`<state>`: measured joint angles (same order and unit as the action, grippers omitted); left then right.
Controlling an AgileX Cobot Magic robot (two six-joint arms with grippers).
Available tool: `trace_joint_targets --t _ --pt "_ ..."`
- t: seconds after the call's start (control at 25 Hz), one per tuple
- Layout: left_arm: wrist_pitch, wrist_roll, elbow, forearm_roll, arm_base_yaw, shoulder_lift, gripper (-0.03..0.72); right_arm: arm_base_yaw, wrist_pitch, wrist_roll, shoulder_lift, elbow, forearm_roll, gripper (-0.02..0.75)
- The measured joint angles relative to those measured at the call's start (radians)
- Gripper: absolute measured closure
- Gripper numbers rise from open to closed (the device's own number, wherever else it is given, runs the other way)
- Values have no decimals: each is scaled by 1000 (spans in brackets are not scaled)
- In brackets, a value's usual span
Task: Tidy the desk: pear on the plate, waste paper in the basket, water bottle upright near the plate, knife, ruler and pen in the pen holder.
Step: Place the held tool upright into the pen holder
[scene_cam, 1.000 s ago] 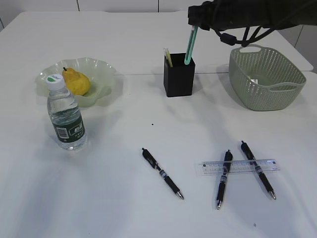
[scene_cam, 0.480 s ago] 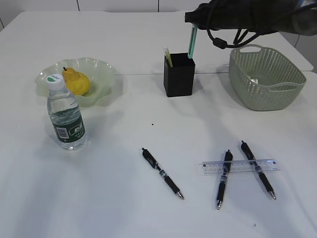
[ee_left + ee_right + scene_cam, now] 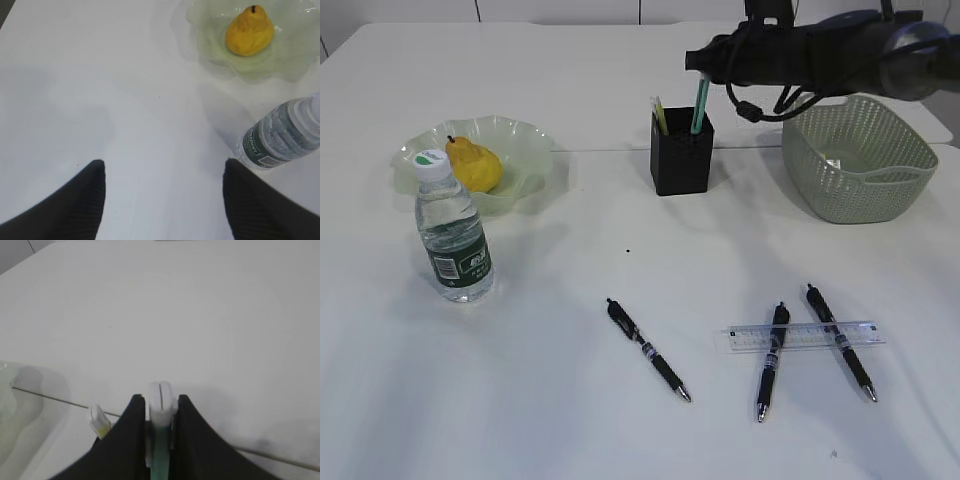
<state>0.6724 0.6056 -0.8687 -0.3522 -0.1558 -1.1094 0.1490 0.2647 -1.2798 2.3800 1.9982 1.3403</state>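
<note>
right fingers [image 3: 159, 415] clenched on green knife [image 3: 700, 104], its tip inside pen holder [image 3: 681, 155].

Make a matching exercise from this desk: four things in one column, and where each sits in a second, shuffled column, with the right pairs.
Things:
1. pear
2. water bottle
3. ruler
4. green knife

Places:
A. lying flat on the desk, crossed by two black pens
B. held in the right gripper, lower end in the pen holder
C. on the plate
D. standing upright in front of the plate

Pairs: 1-C, 2-D, 3-A, 4-B
</note>
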Motion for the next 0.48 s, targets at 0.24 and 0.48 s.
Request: trace_joint_targets --t 0.24,0.48 --pt "0 0 0 0 0 0 169 0 0 -7 41 0 16 624" --pt "0 0 0 -2 0 0 169 1 14 -17 47 0 18 585"
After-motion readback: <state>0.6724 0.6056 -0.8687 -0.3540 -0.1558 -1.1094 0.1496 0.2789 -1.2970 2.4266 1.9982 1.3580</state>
